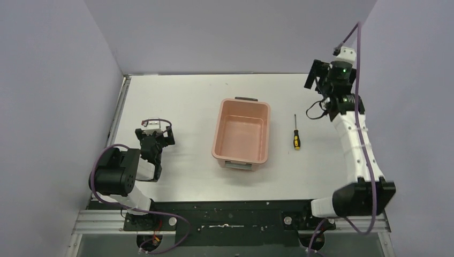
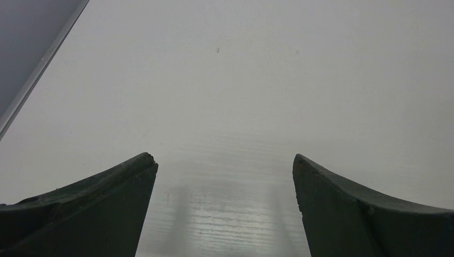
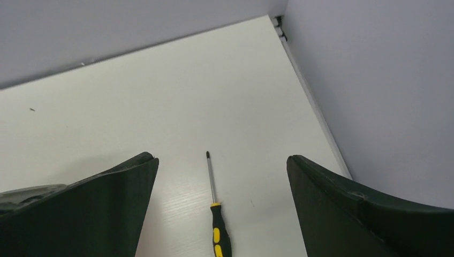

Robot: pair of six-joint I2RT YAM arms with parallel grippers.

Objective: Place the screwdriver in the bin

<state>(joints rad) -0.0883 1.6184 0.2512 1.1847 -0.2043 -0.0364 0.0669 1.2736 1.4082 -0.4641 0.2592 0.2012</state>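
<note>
**Layout.** The white tabletop [image 1: 176, 96] was closed in by lavender walls along its left, far and right edges. A metal rail [image 1: 121, 112] ran along the left edge. The bin [image 1: 218, 131], a salmon-pink tub, stood at the middle of the tabletop with its opening upward and its long axis running near to far. A dark grey clip [image 1: 246, 99] sat on its far short end. Wide bands of tabletop separated the bin from the left and right edges, and a narrower band separated it from the far edge.

**Task item.** The screwdriver [image 1: 295, 134] lay flat in the right band, near the bin's right long wall but apart from it. Its long axis ran parallel to the right edge. The metal tip pointed toward the far edge and the yellow-and-black handle toward the near edge.

**Right arm.** The right arm [image 1: 356, 139] reached up along the right edge toward the far right corner. The right jaws stood apart and held nothing. In the right wrist view the screwdriver [image 3: 213, 187] lay on the tabletop in the gap between them, clear of both.

**Left arm.** The left arm [image 1: 120, 174] was folded near the near left corner. The left jaws stood apart and held nothing, low over the tabletop with the left edge close by.
</note>
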